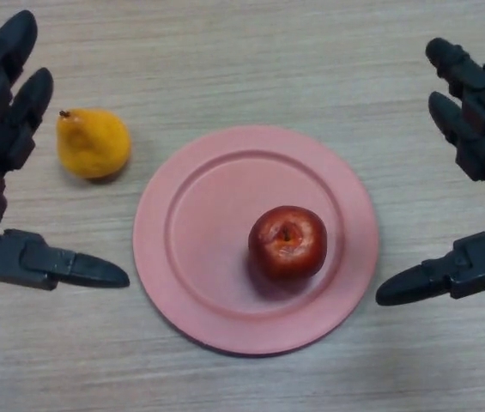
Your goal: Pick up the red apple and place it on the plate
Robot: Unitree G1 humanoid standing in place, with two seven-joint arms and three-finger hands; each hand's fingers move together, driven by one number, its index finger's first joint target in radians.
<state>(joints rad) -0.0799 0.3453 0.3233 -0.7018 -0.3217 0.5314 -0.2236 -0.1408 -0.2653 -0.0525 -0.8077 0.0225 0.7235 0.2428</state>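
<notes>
A red apple (287, 242) sits upright on a pink plate (192, 215), right of the plate's centre. My left hand (2, 137) is at the left edge of the view, open, fingers straight, holding nothing. My right hand (474, 146) is at the right edge, open and empty, just right of the plate. Neither hand touches the apple or the plate.
A yellow pear (93, 142) lies on the wooden table (251, 60) left of the plate, close to my left hand's fingers.
</notes>
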